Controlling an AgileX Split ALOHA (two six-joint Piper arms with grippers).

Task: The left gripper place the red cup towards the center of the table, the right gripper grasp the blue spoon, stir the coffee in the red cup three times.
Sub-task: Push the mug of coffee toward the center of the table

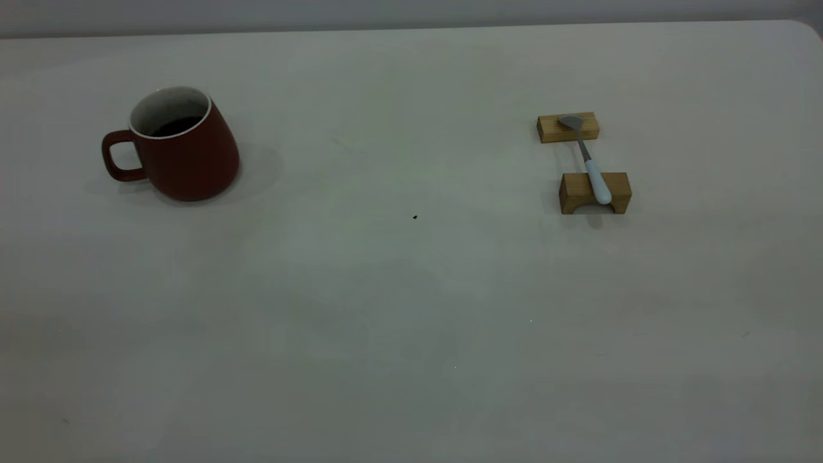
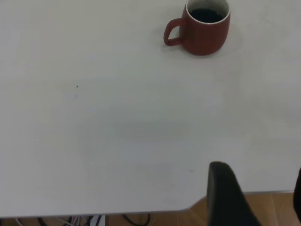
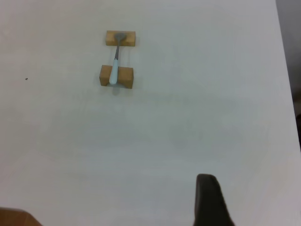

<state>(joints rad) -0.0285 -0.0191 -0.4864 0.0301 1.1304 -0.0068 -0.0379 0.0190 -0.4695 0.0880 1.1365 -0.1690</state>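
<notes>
Left gripper parked over the bench edge, well short of the red cup; fingers spread apart, nothing between. Right gripper likewise back from the work, one finger showing, partly open. Cup upright at the bench's left, coffee inside, handle outward. Blue spoon at the right, bridging two wooden blocks.

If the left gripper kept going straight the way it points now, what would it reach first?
Probably bare table first. In its wrist view the left gripper, with two fingers in view, sits off the table's near edge. The red cup stands far ahead, roughly in line. Depth is unclear, so this is a guess.
</notes>
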